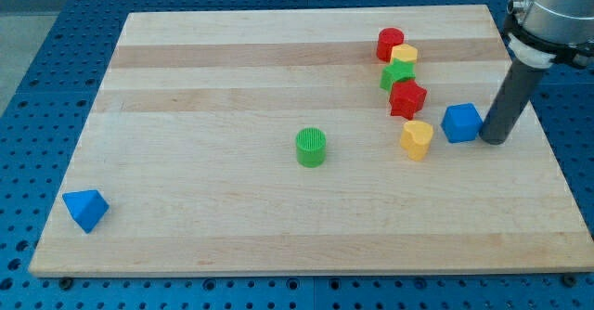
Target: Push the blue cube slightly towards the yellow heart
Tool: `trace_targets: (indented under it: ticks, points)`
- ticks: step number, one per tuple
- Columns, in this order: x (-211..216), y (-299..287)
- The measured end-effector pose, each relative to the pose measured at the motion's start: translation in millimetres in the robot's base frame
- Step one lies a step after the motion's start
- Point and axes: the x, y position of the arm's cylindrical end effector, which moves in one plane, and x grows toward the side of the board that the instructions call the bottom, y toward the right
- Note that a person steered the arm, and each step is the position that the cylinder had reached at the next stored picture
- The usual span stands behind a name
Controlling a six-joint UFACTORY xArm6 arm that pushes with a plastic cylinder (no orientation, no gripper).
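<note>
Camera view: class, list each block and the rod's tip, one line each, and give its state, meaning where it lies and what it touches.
My tip: right of blue cube, close beside it.
Blue cube: right of yellow heart, small gap.
Yellow heart: below red star.
Red star: under green star.
Green star: mid-cluster.
Yellow block: against red cylinder.
Red cylinder: cluster's top.
Green cylinder: alone, upright.
Blue pyramid: alone, bottom left.

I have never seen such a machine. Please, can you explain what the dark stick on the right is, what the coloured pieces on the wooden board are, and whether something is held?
One camera looks down at a wooden board. The dark rod belongs to a robot arm; it has no hand, so nothing is held, it only pushes. My tip stands just to the view's right of the blue cube. The yellow heart lies left of that cube. Above are a red star, green star, a yellow block, red cylinder. Elsewhere: a green cylinder and blue pyramid-like block.
</note>
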Motion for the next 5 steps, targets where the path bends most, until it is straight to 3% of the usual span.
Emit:
trace_targets:
  ticks: [2,5]
  points:
    - [-9.5,15.0]
    - [-7.9,-34.6]
